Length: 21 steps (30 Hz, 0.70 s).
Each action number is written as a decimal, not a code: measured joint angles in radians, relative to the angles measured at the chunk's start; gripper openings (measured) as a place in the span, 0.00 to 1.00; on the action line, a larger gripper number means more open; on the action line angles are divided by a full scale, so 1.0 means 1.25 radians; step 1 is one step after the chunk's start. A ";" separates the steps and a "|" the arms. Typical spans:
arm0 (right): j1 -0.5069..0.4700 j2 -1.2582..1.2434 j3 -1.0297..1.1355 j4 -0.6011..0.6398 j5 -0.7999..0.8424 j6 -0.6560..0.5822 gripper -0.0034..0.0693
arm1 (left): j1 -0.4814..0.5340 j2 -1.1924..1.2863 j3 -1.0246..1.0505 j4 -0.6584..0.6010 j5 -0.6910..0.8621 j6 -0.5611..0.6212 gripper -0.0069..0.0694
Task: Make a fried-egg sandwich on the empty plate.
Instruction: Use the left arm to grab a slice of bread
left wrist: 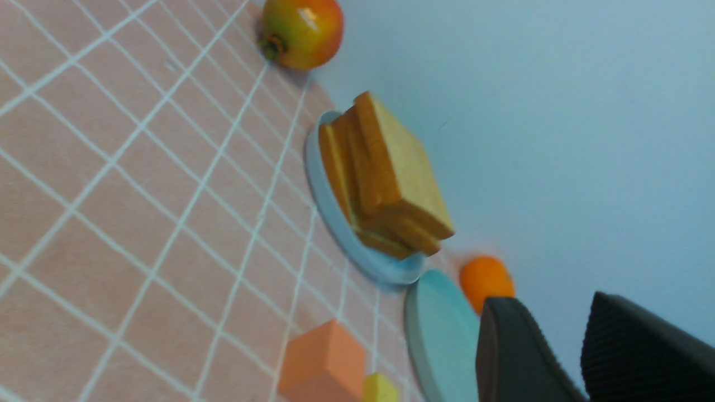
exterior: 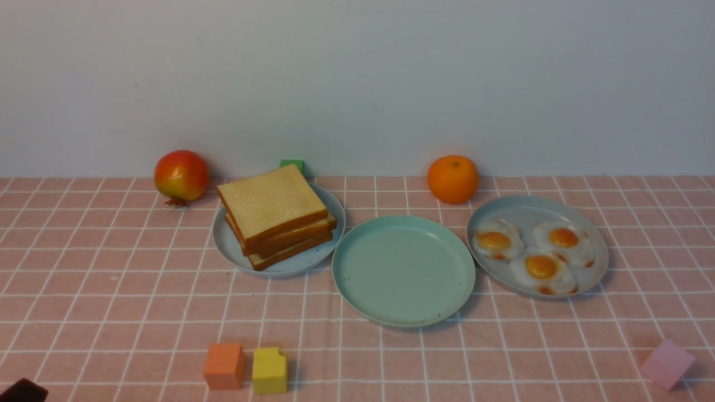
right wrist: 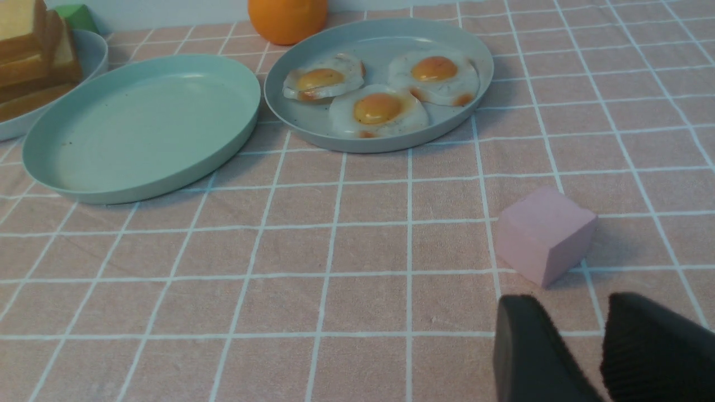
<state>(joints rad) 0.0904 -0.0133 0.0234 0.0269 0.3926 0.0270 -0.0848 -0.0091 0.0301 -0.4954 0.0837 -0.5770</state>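
**Mint plate bare, both tools hanging back**

Front view: the empty plate sits in the middle of the frame on the pink checked worktop, a few dark specks on it. Just left of it is a grey-blue plate carrying the toast stack, and their rims look like they're touching or nearly so. To the right there's another grey-blue plate with 3 fried eggs, close to the mint one but I can't tell if they touch.

Along the wall: a red-yellow fruit at upper left, a green block peeking out behind the toast, and an orange right of center. Low in the frame there's an orange block and a yellow block side by side, plus a pink block at lower right.

The left tool has its 2 fingers a bit apart, gripping nothing. Same for the right tool, which hangs near the pink block.
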 joint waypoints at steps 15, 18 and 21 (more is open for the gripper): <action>0.000 0.000 0.000 0.000 0.000 0.000 0.38 | 0.000 0.379 -0.516 0.085 0.451 0.364 0.11; 0.000 0.000 0.000 0.000 0.000 0.000 0.38 | 0.000 0.597 -0.651 0.072 0.599 0.482 0.11; 0.000 0.000 0.000 0.000 0.000 0.000 0.38 | -0.008 0.713 -0.711 0.034 0.617 0.527 0.11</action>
<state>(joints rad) 0.0904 -0.0133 0.0234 0.0269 0.3926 0.0270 -0.0953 0.8820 -0.8586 -0.4534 0.8553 0.0813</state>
